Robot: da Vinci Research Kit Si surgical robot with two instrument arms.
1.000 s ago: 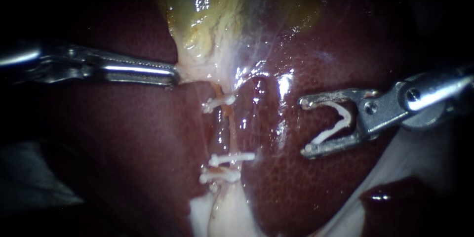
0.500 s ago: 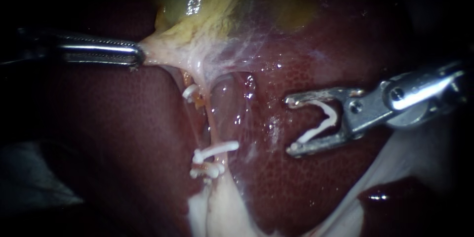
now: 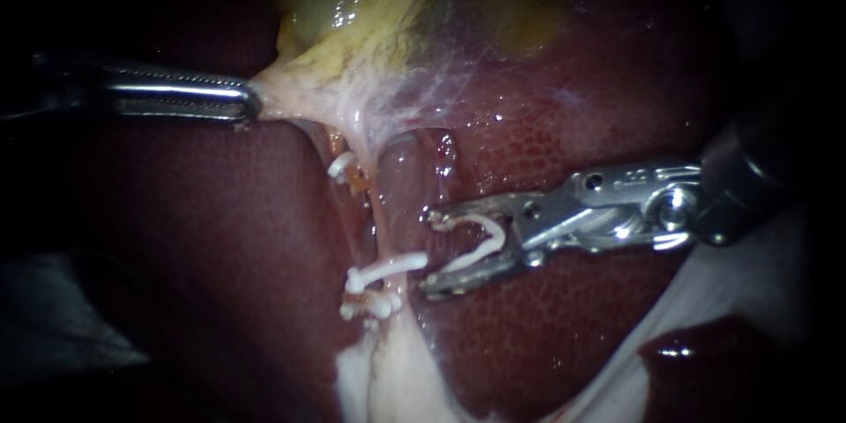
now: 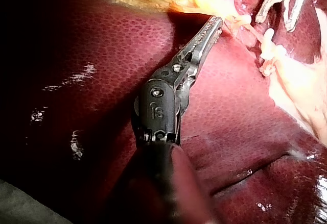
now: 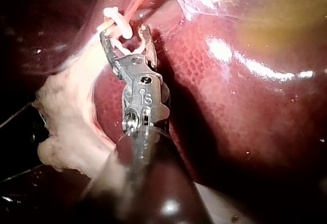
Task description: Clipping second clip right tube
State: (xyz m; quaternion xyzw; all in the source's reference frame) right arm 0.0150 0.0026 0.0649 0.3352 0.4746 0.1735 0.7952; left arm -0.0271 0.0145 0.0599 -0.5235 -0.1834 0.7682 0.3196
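Gripping the pale neck of the gallbladder point(image 3: 352, 44), our left instrument point(image 3: 251, 99) has its jaws clenched on that tissue, which stretches taut over the liver point(image 3: 573, 335). Our right instrument point(image 3: 434, 249) holds an open white clip point(image 3: 480, 245) between its 2 wide-spread jaws, each leg seated against 1 jaw. The tube point(image 3: 381, 225) lies just ahead of those jaw tips, outside their gap. A placed clip point(image 3: 388, 269) crosses it just beside 1 tip; an upper clip point(image 3: 340, 165) sits nearer our left jaws.
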